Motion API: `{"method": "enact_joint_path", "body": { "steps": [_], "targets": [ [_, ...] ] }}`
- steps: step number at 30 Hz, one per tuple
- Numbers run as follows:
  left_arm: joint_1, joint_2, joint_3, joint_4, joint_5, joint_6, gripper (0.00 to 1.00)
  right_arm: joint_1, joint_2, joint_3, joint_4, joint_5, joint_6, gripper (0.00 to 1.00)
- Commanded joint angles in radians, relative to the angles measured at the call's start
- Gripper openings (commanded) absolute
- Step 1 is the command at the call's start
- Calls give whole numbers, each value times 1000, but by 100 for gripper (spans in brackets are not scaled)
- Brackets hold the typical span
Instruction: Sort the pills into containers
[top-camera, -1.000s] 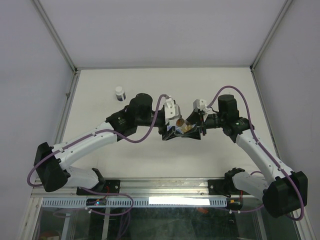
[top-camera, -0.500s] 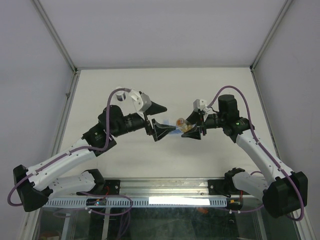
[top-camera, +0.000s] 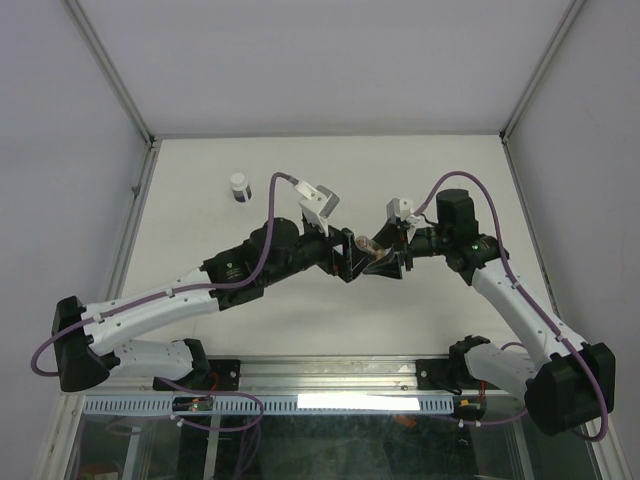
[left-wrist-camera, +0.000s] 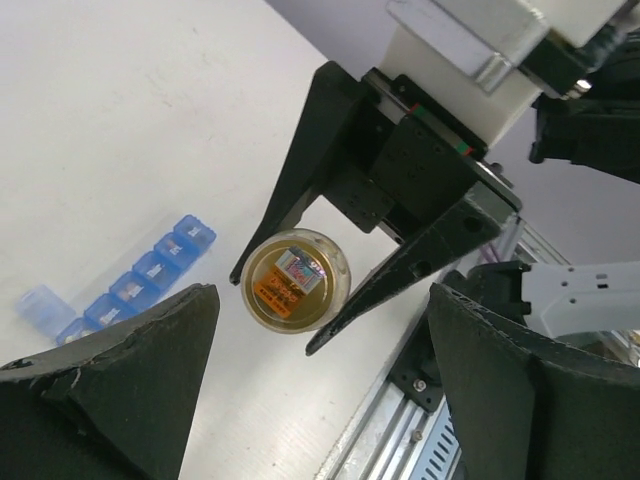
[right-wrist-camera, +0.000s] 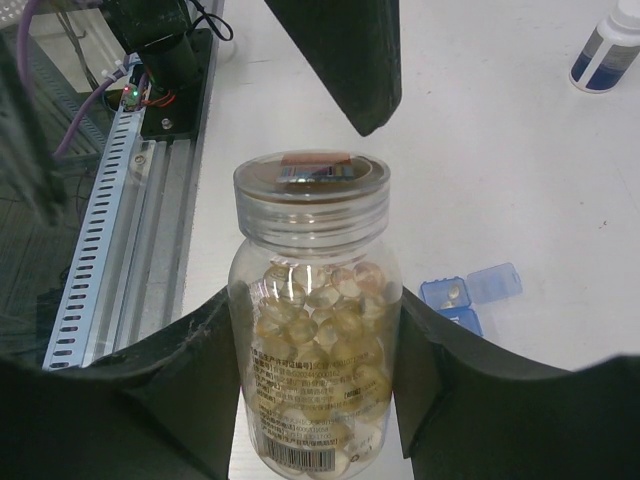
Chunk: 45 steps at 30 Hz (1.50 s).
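White table (top-camera: 450, 170) between pale grey walls. Grips a clear bottle (right-wrist-camera: 312, 340) in the right gripper (top-camera: 383, 265), fingers pressed to both its sides, above the table, cap (right-wrist-camera: 310, 185) on. Holds the amber pills (right-wrist-camera: 310, 330) packed inside it. Spreads the left gripper (top-camera: 348, 258) wide and empty, facing the cap, apart from it. Shows the blue pill organiser (left-wrist-camera: 140, 285) on the table below, one lid flipped open, and a white-capped vial (top-camera: 239, 186) well apart.

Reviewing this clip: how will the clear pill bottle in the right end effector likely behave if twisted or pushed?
The bottle looks rigid, smooth plastic, so it may spin in the right end effector. Packed with pills, probably hefty for its size. Round, so apt to roll if dropped.
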Motion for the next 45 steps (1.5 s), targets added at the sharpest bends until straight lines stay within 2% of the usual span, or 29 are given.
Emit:
{"method": "enact_joint_path", "body": {
  "steps": [1, 5, 10, 20, 25, 29, 32, 35, 37, 40, 45],
  "targets": [
    [-18, 24, 85, -54, -125, 5, 86, -8, -3, 34, 44, -9, -6, 0],
    [-19, 42, 99, -57, -112, 11, 79, -9, -4, 34, 44, -9, -7, 0],
    [-20, 61, 120, -66, -99, 21, 64, -9, -7, 34, 43, -11, -7, 0],
    [-20, 89, 142, -87, -70, 28, 59, -9, -8, 36, 43, -13, -7, 0],
    [-20, 103, 152, -101, -53, 37, 51, -9, -8, 36, 43, -13, -7, 0],
    [-20, 111, 159, -109, -38, 43, 42, -9, -8, 36, 42, -13, -5, 0],
    [-20, 113, 159, -111, -27, 55, 30, -8, -7, 35, 42, -15, -5, 0],
    [-17, 121, 154, -110, 32, 91, 28, -8, -8, 35, 43, -15, -5, 0],
    [-11, 126, 144, -103, 108, 152, 27, -9, -8, 36, 43, -17, -5, 0],
    [-9, 129, 108, -85, 257, 334, 24, -8, -10, 35, 42, -18, -5, 0],
    [14, 115, 27, -114, 524, 780, 23, -9, -12, 36, 42, -21, -4, 0]
  ]
}}
